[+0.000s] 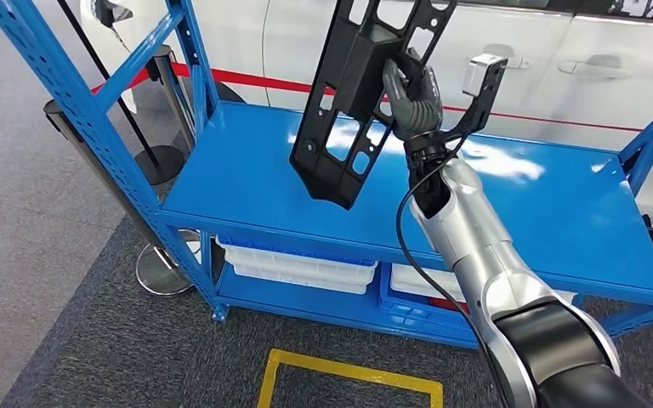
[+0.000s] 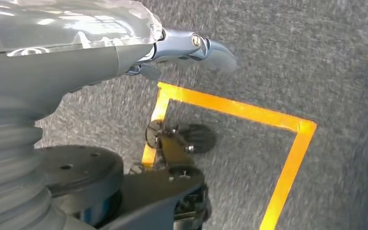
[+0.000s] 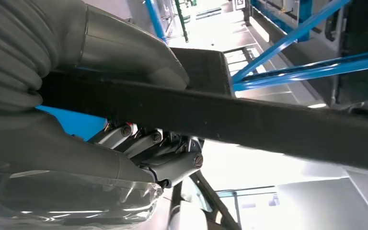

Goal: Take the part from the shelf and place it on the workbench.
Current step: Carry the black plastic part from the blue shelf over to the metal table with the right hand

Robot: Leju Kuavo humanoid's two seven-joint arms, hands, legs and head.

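**Inspector:** Start with the largest item.

**Assistant:** The blue steel shelf unit (image 1: 247, 183), its glossy top deck running across the middle of the head view. White plastic bins (image 1: 302, 265) sit on the lower tier at about 6 o'clock from the deck's centre. Behind the unit, at 12 o'clock, is a white car body (image 1: 561, 51) behind a red barrier belt.

**Inspector:** And the part?

**Assistant:** The long black plastic frame with cut-out windows (image 1: 353, 102) is clear of the deck, hanging upright and slightly tilted above it. The right hand (image 1: 412, 93) grips it at the part's 3 o'clock edge; the right wrist view shows the fingers (image 3: 165, 146) curled under the frame and the thumb pressed over it.

**Inspector:** Left hand?

**Assistant:** The left hand (image 2: 191, 48) hangs over grey carpet and a yellow tape outline (image 2: 249, 112). Its fingers are extended, not curled; the hand is open.

**Inspector:** Step in hand?

**Assistant:** In my judgement the pick is done and the carry is beginning. Next calls for turning toward the workbench while holding the grip firm, keeping the frame's lower tip off the shelf uprights.
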